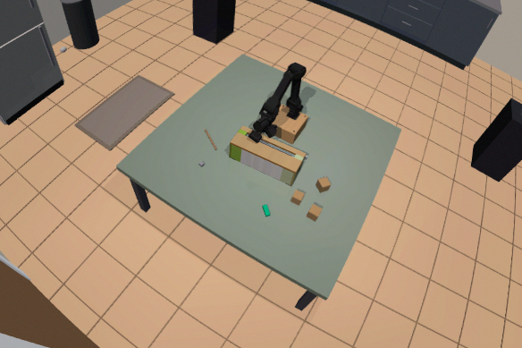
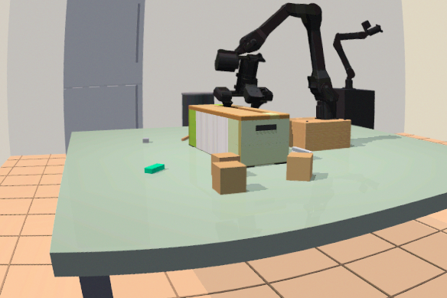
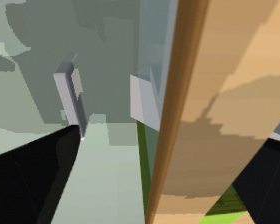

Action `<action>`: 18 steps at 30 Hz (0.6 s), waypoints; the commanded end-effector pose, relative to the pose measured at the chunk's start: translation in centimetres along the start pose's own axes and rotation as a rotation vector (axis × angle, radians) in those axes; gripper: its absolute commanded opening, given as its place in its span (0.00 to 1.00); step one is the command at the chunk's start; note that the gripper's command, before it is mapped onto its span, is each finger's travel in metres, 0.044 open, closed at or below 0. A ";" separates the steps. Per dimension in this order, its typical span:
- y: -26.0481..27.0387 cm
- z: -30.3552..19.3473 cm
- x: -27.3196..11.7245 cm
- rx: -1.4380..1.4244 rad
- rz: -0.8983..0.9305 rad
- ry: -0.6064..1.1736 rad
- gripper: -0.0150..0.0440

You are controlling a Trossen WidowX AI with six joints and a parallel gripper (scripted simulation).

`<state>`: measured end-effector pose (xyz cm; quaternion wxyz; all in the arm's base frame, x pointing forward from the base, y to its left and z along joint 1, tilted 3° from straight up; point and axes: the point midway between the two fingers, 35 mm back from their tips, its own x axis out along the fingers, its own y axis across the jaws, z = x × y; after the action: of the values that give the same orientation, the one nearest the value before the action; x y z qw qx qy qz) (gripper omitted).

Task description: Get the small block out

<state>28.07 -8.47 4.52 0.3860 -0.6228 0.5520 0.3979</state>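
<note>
The clear-fronted box [image 1: 267, 156] with a wooden lid stands in the middle of the table; it also shows in the exterior view [image 2: 237, 135]. My gripper [image 1: 256, 135] hovers open and empty just above the lid at the box's bright green end [image 2: 192, 128], fingers spread wide [image 2: 243, 101]. In the wrist view the lid's edge [image 3: 178, 120] runs between my two fingers. Left of it, a small pale grey block shows behind the clear front. A second grey piece sits by my left fingertip; I cannot tell what it is.
The box's pale end has a dark slot [image 2: 265, 128], with a grey rod lying beside it. Three cardboard cubes [image 1: 323, 184] [image 1: 298, 197] [image 1: 315, 212], a green block [image 1: 266, 210], a tiny grey cube [image 1: 201, 164] and a wooden stick [image 1: 210, 140] lie around. The arm's wooden base [image 1: 290, 126] stands behind the box.
</note>
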 end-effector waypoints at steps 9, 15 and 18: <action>0.0 -1.3 0.5 0.000 0.002 -0.003 0.93; 0.0 -1.7 -0.2 0.000 0.003 -0.002 0.93; -0.1 -2.6 -2.9 0.000 0.005 -0.001 0.93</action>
<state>27.67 -9.86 5.17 0.3796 -0.6149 0.5583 0.4076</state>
